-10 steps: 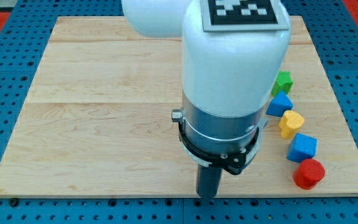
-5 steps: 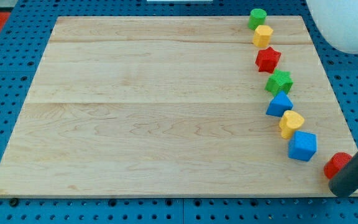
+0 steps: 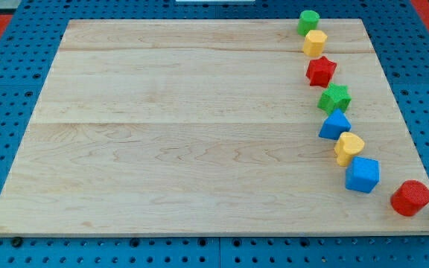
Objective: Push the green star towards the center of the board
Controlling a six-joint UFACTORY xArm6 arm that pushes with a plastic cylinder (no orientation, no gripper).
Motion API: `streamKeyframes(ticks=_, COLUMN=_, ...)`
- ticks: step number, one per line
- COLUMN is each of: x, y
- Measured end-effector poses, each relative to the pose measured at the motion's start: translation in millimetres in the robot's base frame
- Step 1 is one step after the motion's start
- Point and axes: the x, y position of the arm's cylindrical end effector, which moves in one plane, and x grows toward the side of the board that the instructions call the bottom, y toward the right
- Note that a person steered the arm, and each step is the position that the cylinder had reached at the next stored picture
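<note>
Though my tip just shows at the view's right edge, the green star [image 3: 335, 97] sits whole and unobstructed near the board's [image 3: 162, 134] right edge, between the red star [image 3: 321, 71] above and the blue block [image 3: 335, 124] just below.

Bright, even light falls from above on the pale wooden surface [image 3: 162, 119]. Focus is sharp throughout, without glare. Blocks cast only faint, short shadows. Edges look straight, not bent.

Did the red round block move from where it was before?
Yes. The red round block slid toward the view's right, away from the blue cube, nearer the board's right edge. My tip just shows at the view's right edge.
</note>
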Motion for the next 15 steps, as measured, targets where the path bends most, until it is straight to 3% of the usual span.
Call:
streamKeyframes(ticks=2, x=-85, y=-119)
streamKeyframes(ticks=3, x=-85, y=-127)
streamKeyframes(ticks=5, x=-130, y=-40)
streamKeyframes(ticks=6, x=-191, y=-59)
streamKeyframes(ticks=7, x=-225, y=-112)
streamKeyframes(ticks=8, x=-215, y=-200)
streamKeyframes(ticks=9, x=-207, y=-174)
streamKeyframes(ticks=10, x=-170, y=-158)
streamKeyframes(ticks=11, x=-140, y=-229)
streamKeyframes(ticks=12, x=-155, y=-277)
streamKeyframes(ticks=13, x=-110, y=-249)
streamKeyframes(ticks=14, x=-102, y=-224)
streamKeyframes(ticks=15, x=-150, y=-203)
